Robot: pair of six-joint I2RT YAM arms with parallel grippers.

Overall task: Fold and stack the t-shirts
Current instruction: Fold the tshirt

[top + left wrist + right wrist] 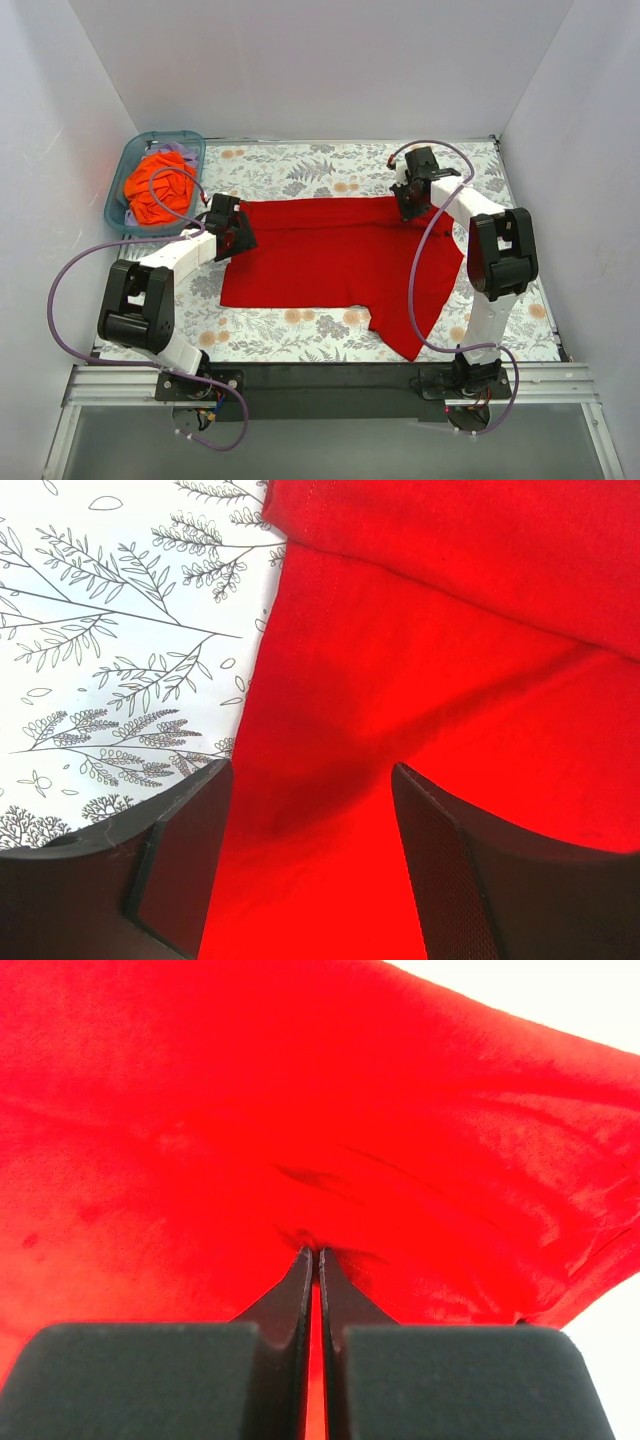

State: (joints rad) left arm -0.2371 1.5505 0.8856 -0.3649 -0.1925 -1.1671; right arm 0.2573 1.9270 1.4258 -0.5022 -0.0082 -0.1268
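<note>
A red t-shirt (330, 265) lies spread across the middle of the leaf-patterned table (300, 165), its far edge folded over in a band and one sleeve trailing toward the near right. The right gripper (317, 1255) is down at the shirt's far right corner, its jaws closed on a pucker of the red cloth. The left gripper (310, 810) hovers over the shirt's left edge with its jaws standing apart, one finger (185, 860) above the printed table cover and the other above red fabric, holding nothing.

At the far left corner sits a teal bin (118, 190), with the orange t-shirt (160, 187) crumpled inside it, well apart from the red one. The bin stands just beyond the left arm's wrist.

A purple cable (425, 270) from the right arm loops across the right side of the red shirt, and that arm's upper link hangs over the table cover to the right of the shirt. A second purple cable (60, 290) arcs out to the left of the left arm. White walls close in the table on three sides.
</note>
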